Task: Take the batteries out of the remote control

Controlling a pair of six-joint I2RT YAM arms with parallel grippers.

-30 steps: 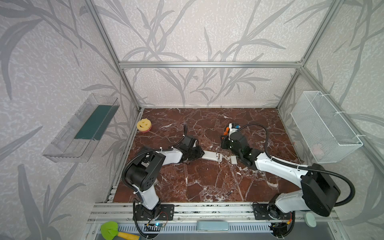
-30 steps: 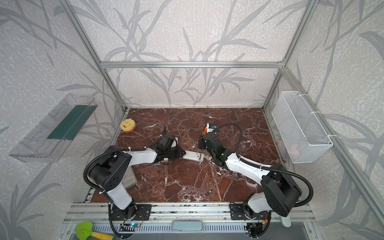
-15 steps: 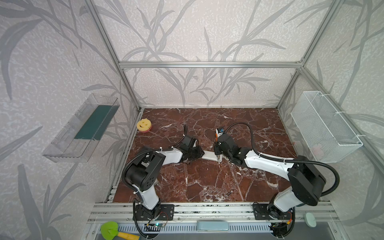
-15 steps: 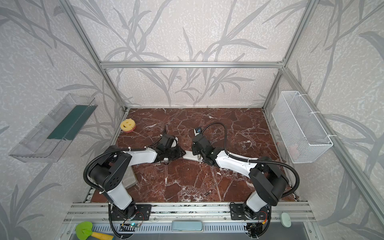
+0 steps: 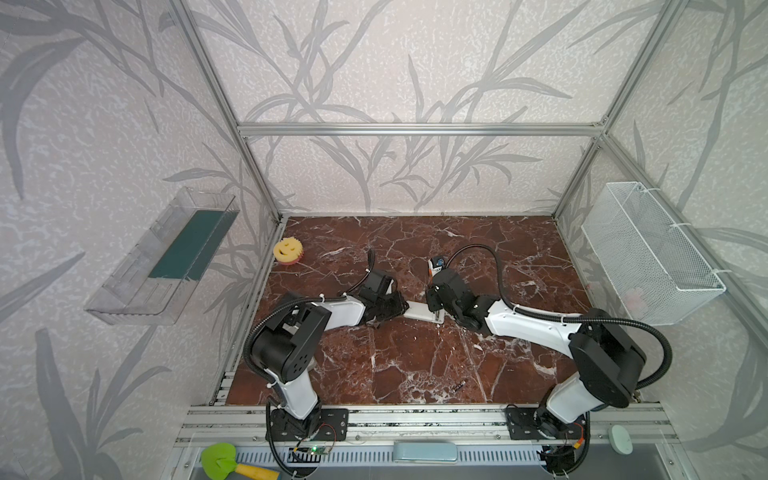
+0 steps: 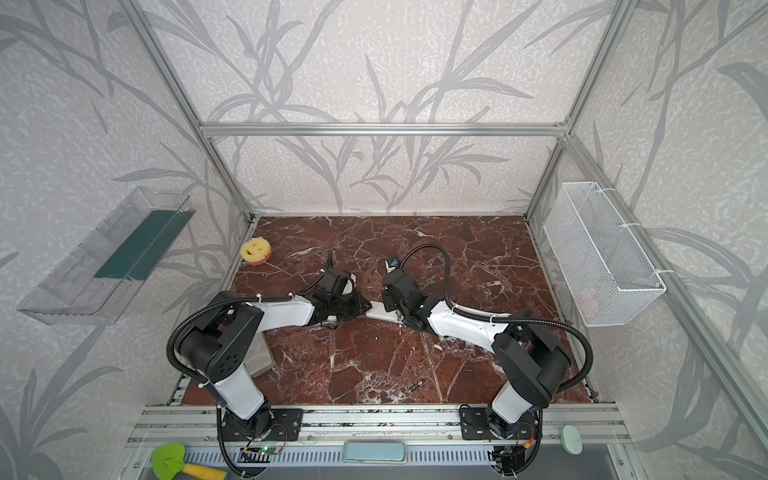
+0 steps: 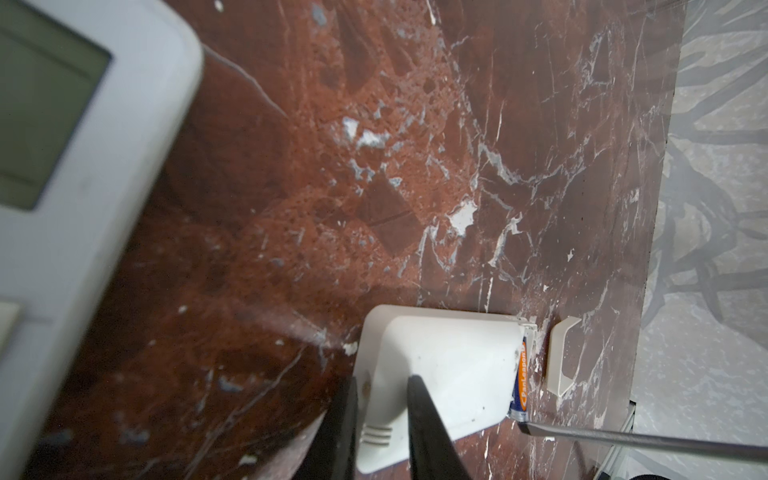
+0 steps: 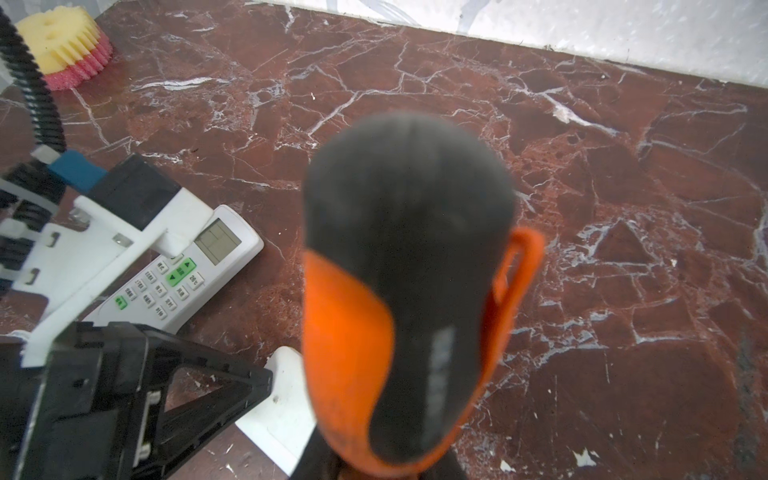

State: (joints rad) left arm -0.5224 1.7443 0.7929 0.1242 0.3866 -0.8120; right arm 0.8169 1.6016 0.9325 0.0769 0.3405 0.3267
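The right gripper, holding the screwdriver, has swung left to the remote control's open end

My stereo head looked down from high at the front, and both top views covered the marble tabletop. My left wrist camera sat close over the remote control. My right wrist camera peered past the screwdriver handle toward the back wall, and both wrist views caught the display remote.
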